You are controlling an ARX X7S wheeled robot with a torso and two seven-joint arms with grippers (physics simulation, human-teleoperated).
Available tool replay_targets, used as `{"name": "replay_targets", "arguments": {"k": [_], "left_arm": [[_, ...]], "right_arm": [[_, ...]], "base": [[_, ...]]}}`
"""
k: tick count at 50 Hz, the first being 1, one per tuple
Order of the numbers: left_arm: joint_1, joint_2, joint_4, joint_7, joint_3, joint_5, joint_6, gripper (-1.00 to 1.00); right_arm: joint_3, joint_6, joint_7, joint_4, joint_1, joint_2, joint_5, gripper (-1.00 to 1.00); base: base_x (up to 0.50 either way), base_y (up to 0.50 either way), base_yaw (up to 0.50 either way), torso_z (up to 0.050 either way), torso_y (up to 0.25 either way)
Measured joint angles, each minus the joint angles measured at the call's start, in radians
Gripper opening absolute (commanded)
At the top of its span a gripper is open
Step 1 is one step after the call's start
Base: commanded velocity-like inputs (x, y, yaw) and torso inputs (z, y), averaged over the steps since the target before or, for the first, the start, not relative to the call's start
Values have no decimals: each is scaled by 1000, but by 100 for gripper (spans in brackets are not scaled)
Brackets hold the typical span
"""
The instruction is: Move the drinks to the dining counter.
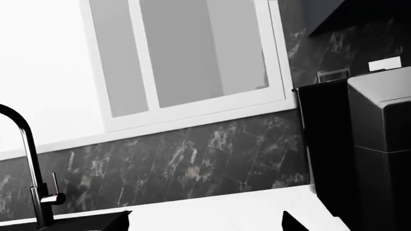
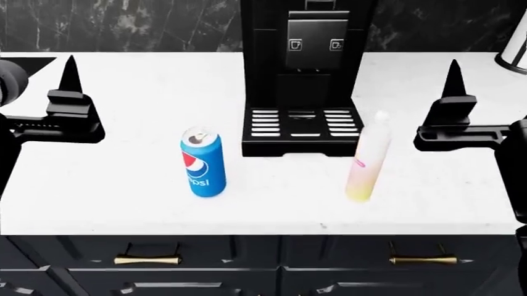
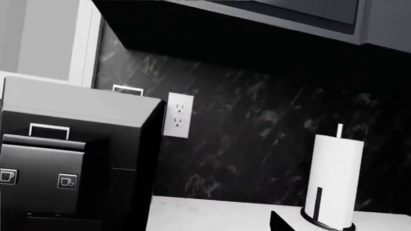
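Observation:
A blue cola can point(image 2: 202, 163) stands upright on the white worktop point(image 2: 148, 98), in front and to the left of the coffee machine. A white bottle with a pink-to-yellow label point(image 2: 368, 157) stands to the machine's front right. My left gripper point(image 2: 70, 74) hovers over the worktop well left of the can. In the left wrist view the left gripper point(image 1: 205, 219) is open with only bare worktop between its tips. My right gripper point(image 2: 453, 77) hangs to the right of the bottle, open and empty; one fingertip point(image 3: 277, 222) shows. The dining counter is out of view.
A black coffee machine point(image 2: 305, 74) stands at the back middle, against a dark marble wall. A black faucet point(image 1: 32, 163) and sink corner point(image 2: 21, 61) lie to the left. A paper towel roll point(image 3: 332, 178) stands at the far right. Dark drawers with brass handles point(image 2: 147, 260) sit below.

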Motion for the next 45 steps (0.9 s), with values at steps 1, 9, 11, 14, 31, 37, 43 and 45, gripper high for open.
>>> {"name": "replay_targets", "arguments": {"k": [1,9,11,14,31,37,43,45], "left_arm": [[1,-3,1,-5,-5,-9,-1,100],[7,-22,-3,-47,-30,-89,-8,100],[7,-26,-11,-55,-32,-121,-8,100],[9,-31,-29,-65,-25,-180,-9,100],[35,-43,-111,-27,59,-418,10,100],[46,-46,-123,-12,63,-442,24,100],[59,-49,-128,4,65,-446,33,100],[62,-50,-129,7,66,-447,36,100]], "right_arm": [[1,1,2,-1,1,2,5,100],[17,11,39,12,4,10,72,100],[16,18,54,19,10,14,98,100],[12,30,88,34,27,26,152,100],[-11,1,291,135,113,127,540,100],[-24,-13,307,158,130,143,623,100],[-35,-25,317,179,128,154,684,100],[-39,-29,317,183,127,157,702,100]], "base": [[500,0,0,0,0],[62,0,0,0,1],[0,0,0,0,0],[0,0,0,0,0],[0,0,0,0,0],[0,0,0,0,0],[0,0,0,0,0],[0,0,0,0,0]]}}
